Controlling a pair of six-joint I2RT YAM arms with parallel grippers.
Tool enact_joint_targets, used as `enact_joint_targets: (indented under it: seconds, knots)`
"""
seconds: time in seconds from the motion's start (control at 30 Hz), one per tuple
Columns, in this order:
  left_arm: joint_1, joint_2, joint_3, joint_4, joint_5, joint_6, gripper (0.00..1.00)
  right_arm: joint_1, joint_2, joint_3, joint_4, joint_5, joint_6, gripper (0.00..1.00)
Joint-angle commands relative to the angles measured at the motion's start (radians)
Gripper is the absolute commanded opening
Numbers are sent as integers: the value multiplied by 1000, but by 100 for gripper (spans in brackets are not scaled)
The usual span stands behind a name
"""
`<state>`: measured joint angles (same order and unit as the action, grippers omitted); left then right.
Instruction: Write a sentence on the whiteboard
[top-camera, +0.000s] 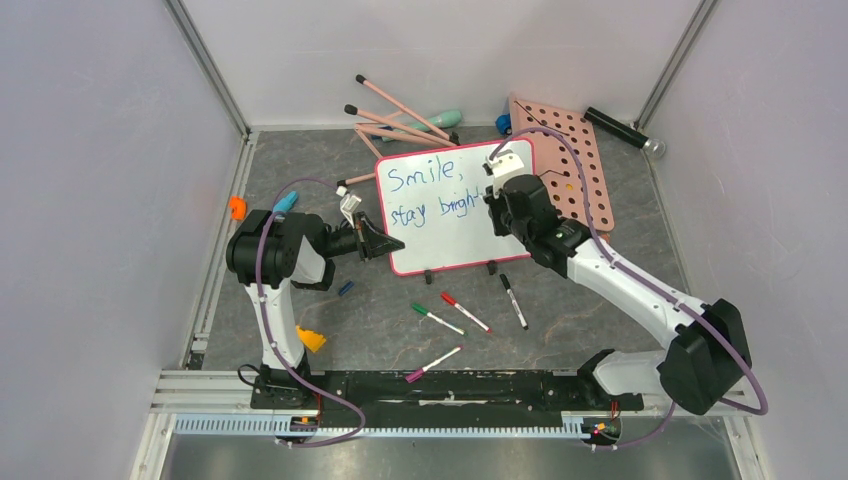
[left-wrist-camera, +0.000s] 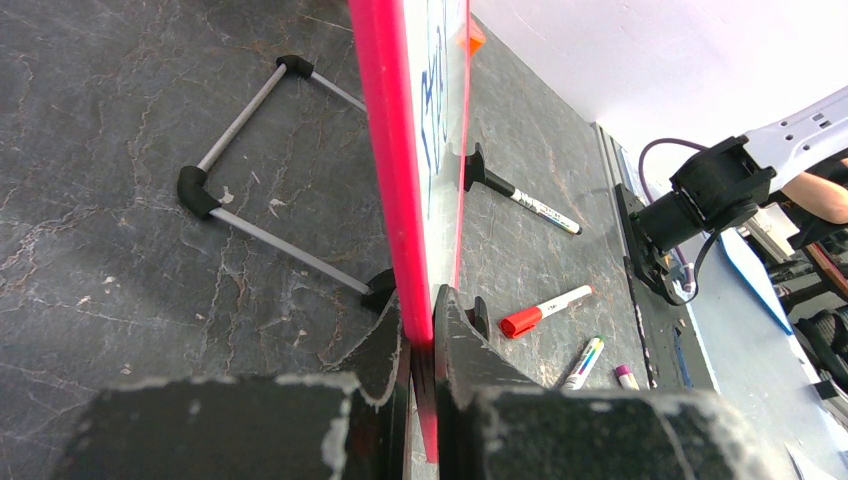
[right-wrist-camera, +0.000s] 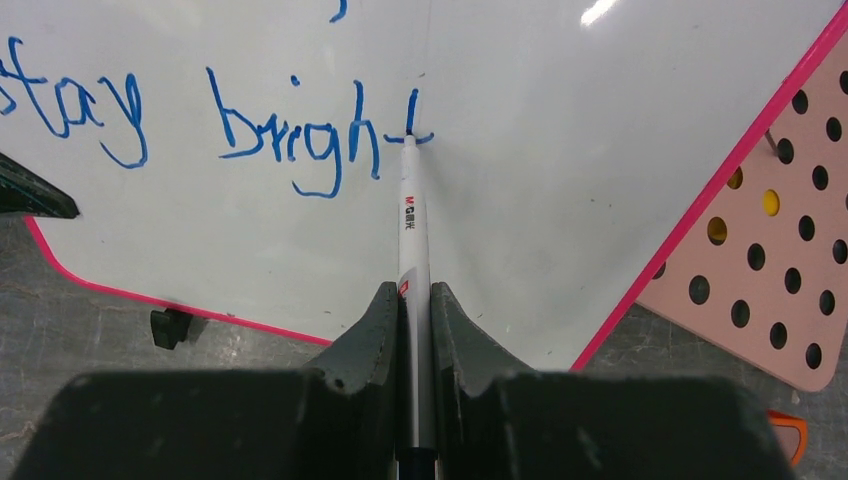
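The whiteboard (top-camera: 440, 235) with a pink-red rim lies mid-table. Blue writing (top-camera: 425, 178) on it reads "Smile," and below "stay bright". My left gripper (top-camera: 375, 243) is shut on the board's left rim (left-wrist-camera: 385, 150), seen edge-on in the left wrist view. My right gripper (top-camera: 497, 205) is shut on a white marker (right-wrist-camera: 412, 230). The marker's tip touches the board at the last "t" of "bright" (right-wrist-camera: 410, 125). The board's face (right-wrist-camera: 560, 150) to the right of that letter is blank.
The pink pegboard (top-camera: 580, 170) lies under the board's right edge. Loose markers lie in front: black (top-camera: 514, 301), red-capped (top-camera: 465, 311), green-capped (top-camera: 436, 318), purple-capped (top-camera: 432, 364). Pink sticks (top-camera: 395, 110) lie at the back. A metal stand frame (left-wrist-camera: 260, 160) lies behind the board.
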<state>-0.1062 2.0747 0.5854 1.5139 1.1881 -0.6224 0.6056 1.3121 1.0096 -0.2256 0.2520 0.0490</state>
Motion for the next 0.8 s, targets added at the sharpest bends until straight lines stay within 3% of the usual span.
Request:
enact_joint_targets:
  seconds: [0.0,0.57,0.77]
  knots:
    - [11,56,-2,43,-52,248,2,-4,-42,-53,28,-14,7,0]
    - [11,56,-1,43,-50,245,2,-7,-80,-63,9,42,2,0]
    - [11,57,-1,43,-49,245,4,-7,-140,-54,19,-11,-6,0]
